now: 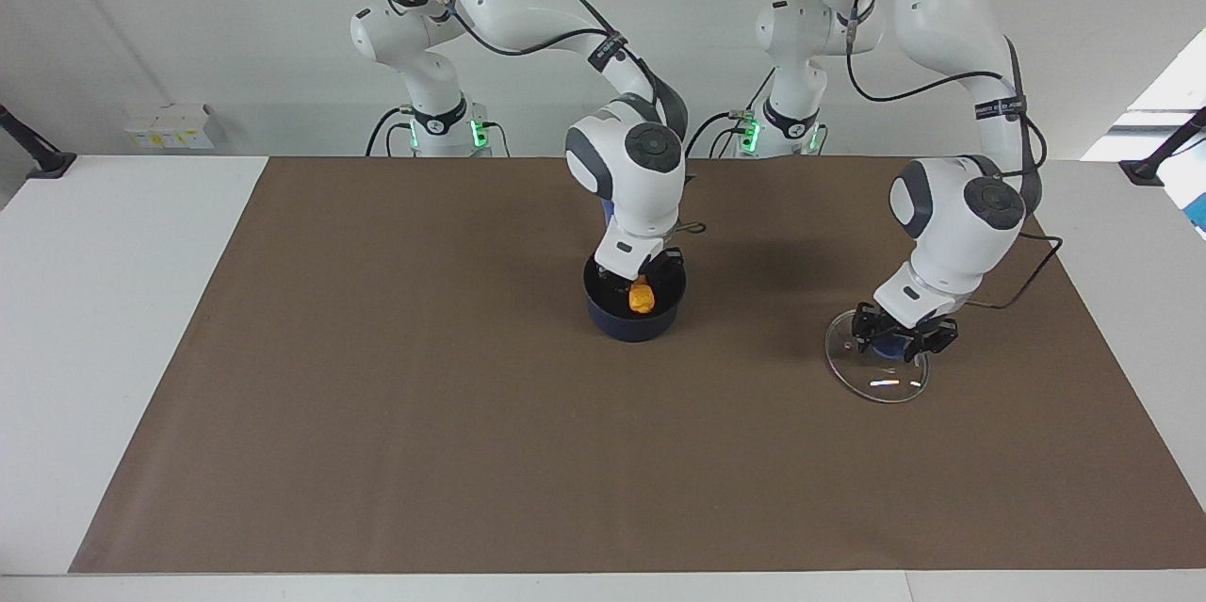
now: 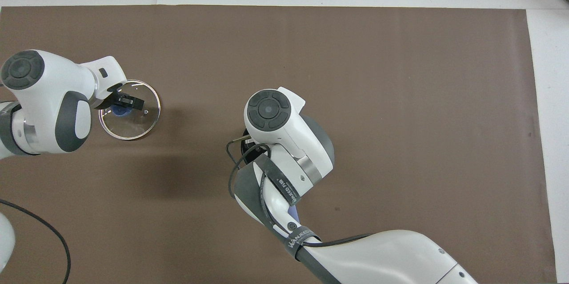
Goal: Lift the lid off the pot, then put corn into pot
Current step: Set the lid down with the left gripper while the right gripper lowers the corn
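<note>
At frame centre, the right gripper reaches into the pot, jaws clamped on the corn. Lower right, the left gripper has just let go of the lid's knob, at the counter.

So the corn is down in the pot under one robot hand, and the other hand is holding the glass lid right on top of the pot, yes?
Not quite. The left hand has just let go of the lid's knob down at the brown mat, toward the left arm's end of the table, well apart from the pot, as the facing view shows. The corn part is right.
</note>
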Robot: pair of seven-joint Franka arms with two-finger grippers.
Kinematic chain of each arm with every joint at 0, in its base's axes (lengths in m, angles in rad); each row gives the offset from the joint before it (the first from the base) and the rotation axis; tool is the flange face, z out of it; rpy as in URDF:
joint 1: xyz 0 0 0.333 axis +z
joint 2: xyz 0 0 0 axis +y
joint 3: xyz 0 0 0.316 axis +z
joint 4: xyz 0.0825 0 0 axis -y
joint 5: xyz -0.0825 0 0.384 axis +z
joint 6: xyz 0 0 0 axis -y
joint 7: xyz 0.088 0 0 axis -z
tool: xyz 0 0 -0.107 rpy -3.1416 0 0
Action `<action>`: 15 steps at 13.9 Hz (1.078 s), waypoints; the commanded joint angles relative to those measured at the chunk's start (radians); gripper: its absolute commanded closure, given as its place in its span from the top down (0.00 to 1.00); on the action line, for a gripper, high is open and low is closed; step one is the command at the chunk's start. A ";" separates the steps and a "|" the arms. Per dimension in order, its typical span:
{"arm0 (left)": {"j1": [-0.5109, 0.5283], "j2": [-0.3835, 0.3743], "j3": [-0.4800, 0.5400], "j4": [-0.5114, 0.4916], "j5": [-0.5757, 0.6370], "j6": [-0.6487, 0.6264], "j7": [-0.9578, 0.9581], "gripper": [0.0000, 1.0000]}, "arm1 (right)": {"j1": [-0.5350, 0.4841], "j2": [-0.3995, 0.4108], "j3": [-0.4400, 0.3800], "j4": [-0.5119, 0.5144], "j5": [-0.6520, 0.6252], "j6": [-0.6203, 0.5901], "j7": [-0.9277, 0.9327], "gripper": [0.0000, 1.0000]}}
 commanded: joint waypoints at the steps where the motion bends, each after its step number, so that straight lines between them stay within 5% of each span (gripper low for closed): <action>1: 0.009 0.015 -0.004 0.048 0.006 -0.013 -0.006 1.00 | -0.010 -0.038 0.004 -0.061 0.001 0.044 0.014 0.14; 2: 0.007 0.012 -0.004 0.061 0.005 -0.019 -0.009 1.00 | -0.010 -0.038 0.004 -0.061 0.002 0.046 0.014 0.23; 4: 0.006 0.005 -0.004 0.116 0.005 -0.103 -0.035 1.00 | -0.010 -0.038 0.004 -0.061 0.004 0.044 0.017 0.67; 6: 0.006 -0.005 -0.004 0.162 0.003 -0.189 -0.083 1.00 | -0.008 -0.038 0.004 -0.053 0.002 0.033 0.025 1.00; 10: -0.008 -0.111 -0.004 0.169 0.003 -0.335 -0.219 1.00 | -0.016 -0.072 -0.008 -0.021 -0.012 -0.013 0.034 1.00; 15: -0.002 -0.255 -0.007 0.167 0.003 -0.496 -0.253 1.00 | -0.144 -0.225 -0.021 -0.022 -0.016 -0.080 0.031 1.00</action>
